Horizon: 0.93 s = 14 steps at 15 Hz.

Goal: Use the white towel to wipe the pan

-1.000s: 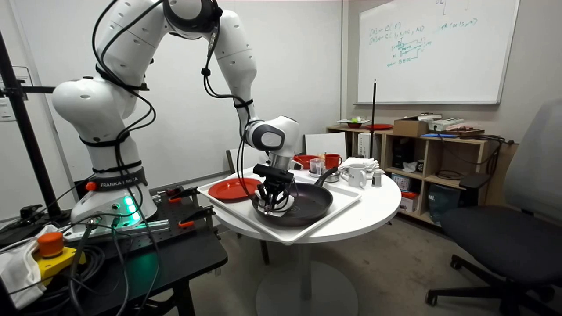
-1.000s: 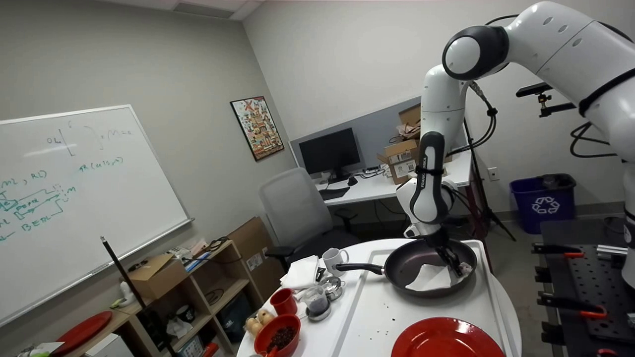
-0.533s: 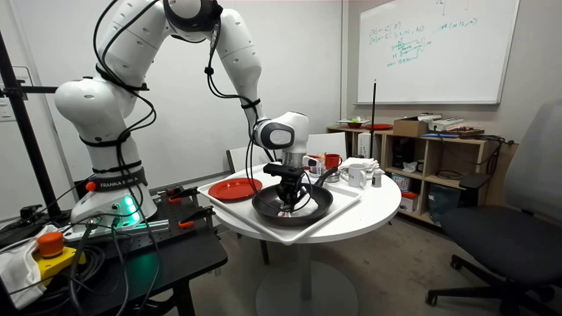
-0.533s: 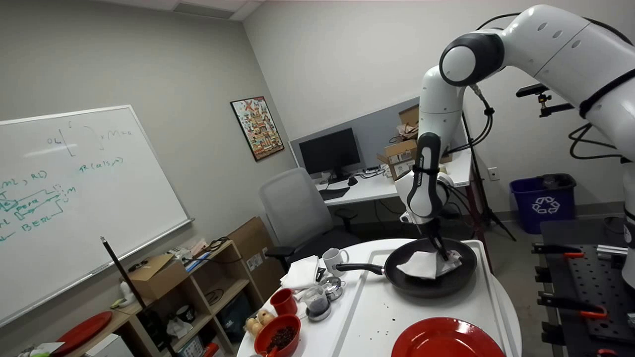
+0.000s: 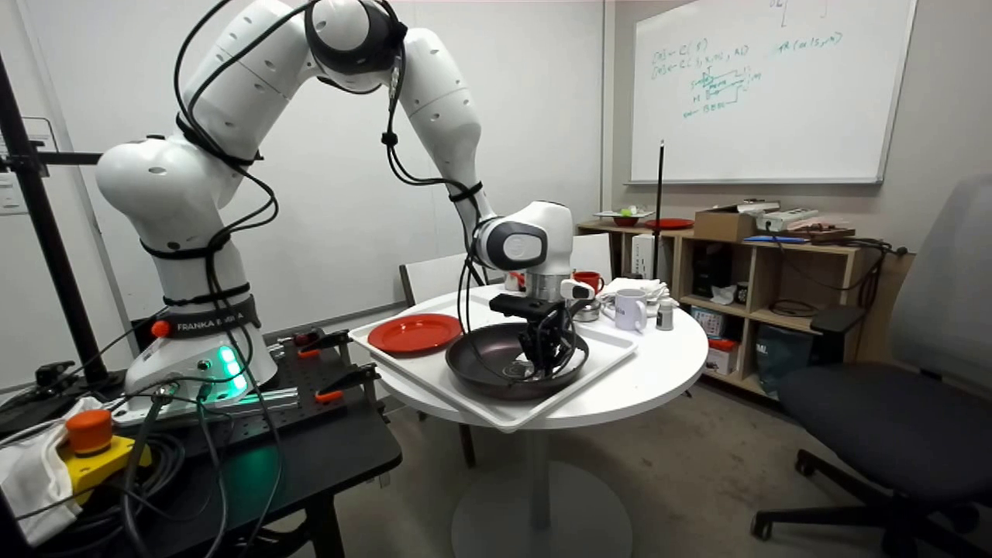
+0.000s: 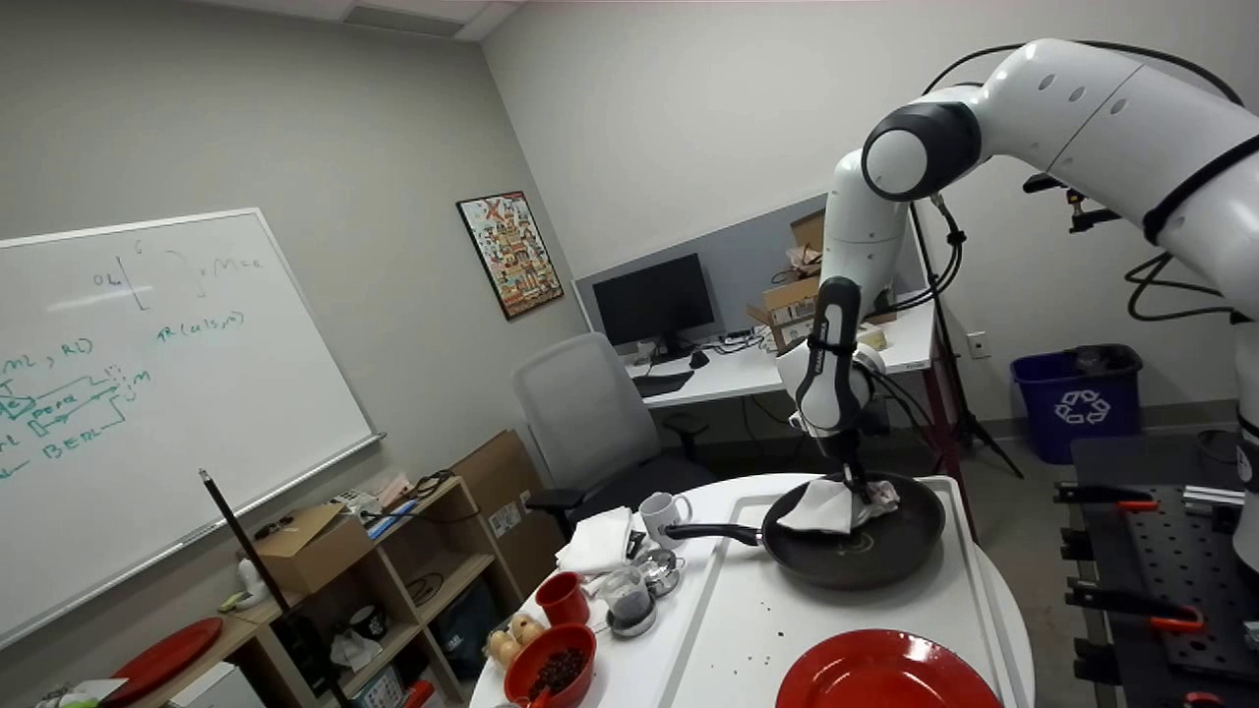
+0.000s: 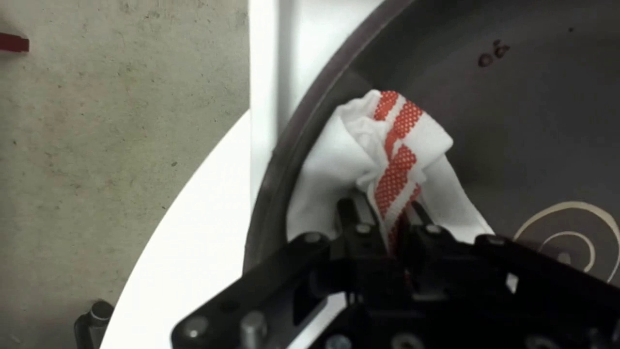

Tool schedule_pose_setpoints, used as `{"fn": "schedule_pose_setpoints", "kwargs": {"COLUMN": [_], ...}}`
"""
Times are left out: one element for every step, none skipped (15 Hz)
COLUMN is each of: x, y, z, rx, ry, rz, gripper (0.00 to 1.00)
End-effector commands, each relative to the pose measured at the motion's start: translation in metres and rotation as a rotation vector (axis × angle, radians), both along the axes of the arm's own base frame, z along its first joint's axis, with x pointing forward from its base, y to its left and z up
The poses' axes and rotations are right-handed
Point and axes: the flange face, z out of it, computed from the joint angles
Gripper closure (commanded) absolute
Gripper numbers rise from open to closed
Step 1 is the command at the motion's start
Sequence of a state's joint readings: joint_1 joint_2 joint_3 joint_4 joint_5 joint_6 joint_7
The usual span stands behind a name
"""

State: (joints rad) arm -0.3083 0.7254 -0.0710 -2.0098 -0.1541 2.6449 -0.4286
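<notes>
The dark pan [image 5: 484, 370] stands on a white tray in both exterior views [image 6: 890, 560], its handle [image 6: 716, 531] pointing to the mugs. In the wrist view its inner surface [image 7: 513, 126] shows a few small dark red bits [image 7: 486, 59] and a ring-shaped mark. The white towel [image 6: 818, 504] lies bunched inside the pan; in the wrist view the towel [image 7: 329, 165] has red stripes and rests by the pan's wall. My gripper [image 7: 382, 208] is shut on the towel, its fingers pinching the striped part. In both exterior views the gripper [image 5: 545, 368] reaches down inside the pan [image 6: 858, 490].
A flat red plate [image 5: 415, 333] lies on the same white tray [image 6: 733, 629]. Beside the tray stand a white mug [image 6: 664, 514], a red mug [image 6: 563, 598], a red bowl [image 6: 566, 639] and folded white cloths [image 6: 595, 543]. The round table's edge [image 7: 193, 218] is close to the pan.
My gripper has dragged the towel across the pan, from its plate side toward the far wall on the handle side. The pan, tray and plate have not moved.
</notes>
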Motion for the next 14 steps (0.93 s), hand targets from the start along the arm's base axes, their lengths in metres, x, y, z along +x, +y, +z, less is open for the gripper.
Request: {"fn": "schedule_pose_setpoints", "kwargs": {"x": [0.02,0.026,0.031,0.037,0.042,0.047,0.051,0.054,0.057,0.059,0.062,0.065,0.068,0.071], "y": [0.008,0.013,0.018,0.026,0.032,0.041,0.048,0.056,0.061,0.066,0.069,0.07,0.07,0.069], "z": [-0.005,-0.001,0.002,0.006,0.009,0.01,0.011,0.011,0.011,0.011,0.01,0.008,0.006,0.003], "rx": [-0.021,-0.02,-0.021,-0.021,-0.022,-0.018,-0.017,-0.013,-0.01,-0.006,0.0,0.006,0.011,0.018], "ry": [0.001,-0.006,-0.015,-0.029,-0.039,-0.047,-0.053,-0.057,-0.061,-0.06,-0.057,-0.053,-0.049,-0.041], "rz": [-0.045,-0.048,-0.047,-0.04,-0.033,-0.025,-0.015,-0.004,0.005,0.012,0.018,0.018,0.016,0.012], "gripper": [0.93,0.93,0.93,0.93,0.93,0.93,0.93,0.93,0.93,0.93,0.93,0.93,0.93,0.93]}}
